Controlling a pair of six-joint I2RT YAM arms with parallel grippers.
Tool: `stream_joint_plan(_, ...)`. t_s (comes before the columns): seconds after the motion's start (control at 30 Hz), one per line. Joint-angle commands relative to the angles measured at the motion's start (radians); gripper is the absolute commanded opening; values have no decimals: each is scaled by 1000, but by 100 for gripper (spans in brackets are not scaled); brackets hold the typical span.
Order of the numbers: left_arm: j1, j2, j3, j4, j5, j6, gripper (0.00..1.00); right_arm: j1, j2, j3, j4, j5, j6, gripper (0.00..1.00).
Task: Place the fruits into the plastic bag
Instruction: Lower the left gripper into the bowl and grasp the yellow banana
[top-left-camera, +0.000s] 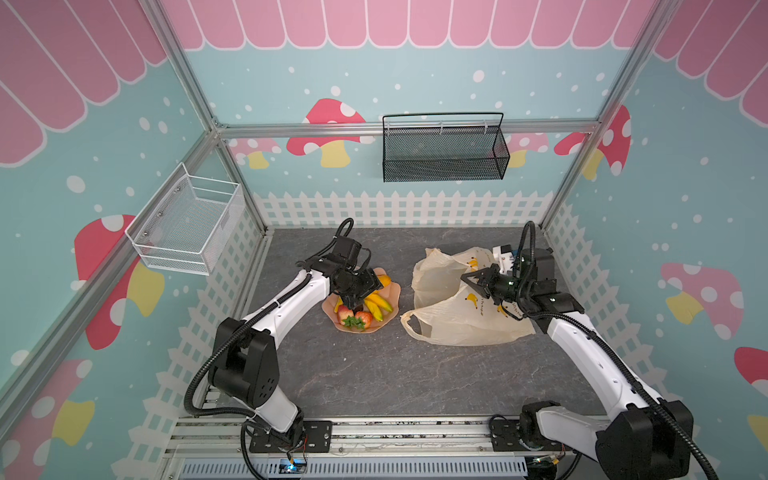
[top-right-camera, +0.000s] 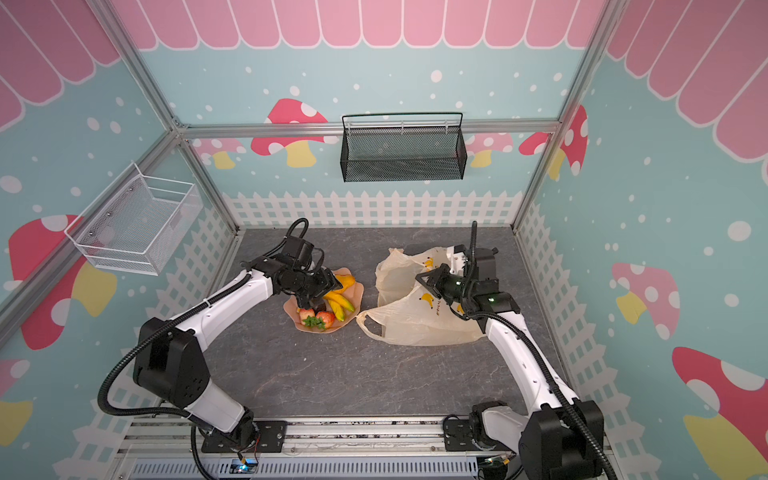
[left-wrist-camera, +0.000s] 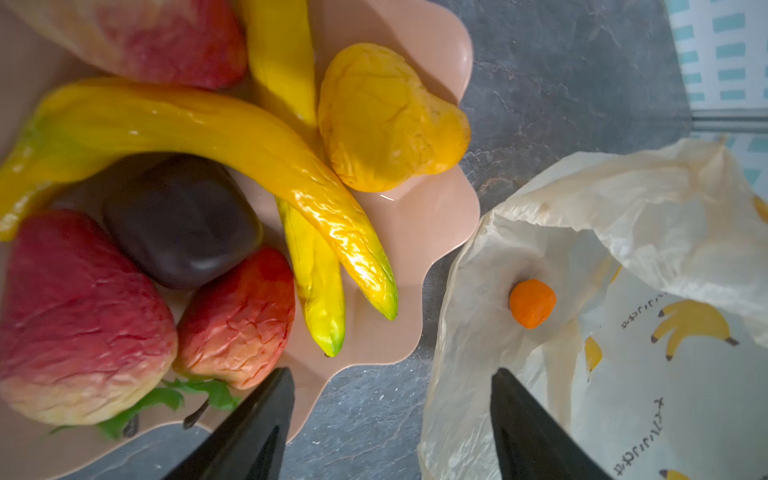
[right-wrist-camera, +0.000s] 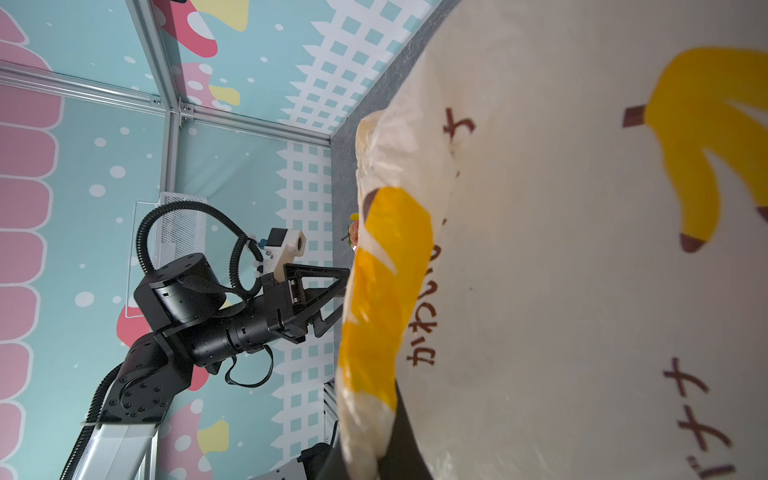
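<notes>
Fruits, toy, one lot, all but one lying on a peach-pink wavy-edged dish (top-left-camera: 392, 291) left of centre on the grey surface (top-left-camera: 374, 374). From the front edge back, we record:

- Two strawberries (top-left-camera: 365, 318) at the dish's near rim, with green leaves turned toward the front.
- A dark piece (left-wrist-camera: 183, 220) behind them, lying between the strawberries and a curved banana.
- Two bananas (top-left-camera: 376, 305) with their long axes running diagonally from far left to near right. Their green tips point near-right, toward the bag.
- A yellow-orange pear (top-left-camera: 384, 280) at the far rim, its narrow end reaching the dish's edge.

Left gripper (left-wrist-camera: 392, 372): it hangs above the dish. Its fingers (left-wrist-camera: 253, 424) are released, standing apart with nothing between them.

Plastic bag (top-left-camera: 457, 328): it sits just right of the dish, not touching it. It lies on the surface with its long axis left to right. The loop handles and mouth point toward the dish, and the closed bottom points toward the right wall. We note the round orange (left-wrist-camera: 532, 303) already inside the mouth, resting on the lower film.

Right gripper (top-left-camera: 468, 284): its fingers are clenched on the bag's upper edge and hold the mouth raised.

Farthest, we list a white wire basket (top-left-camera: 178, 232) on the left wall and a black mesh basket (top-left-camera: 444, 166) on the back wall.
</notes>
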Motion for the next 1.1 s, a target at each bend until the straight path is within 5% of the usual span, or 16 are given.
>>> stream_joint_plan(0.0,-1,39,21,-6,1,-126,67,-3,-26,2,-2,15,-8,0)
stream_joint_plan(1.07,-18,299,210,-138,-126,-111,55,-3,-84,-38,-1,35,-8,0)
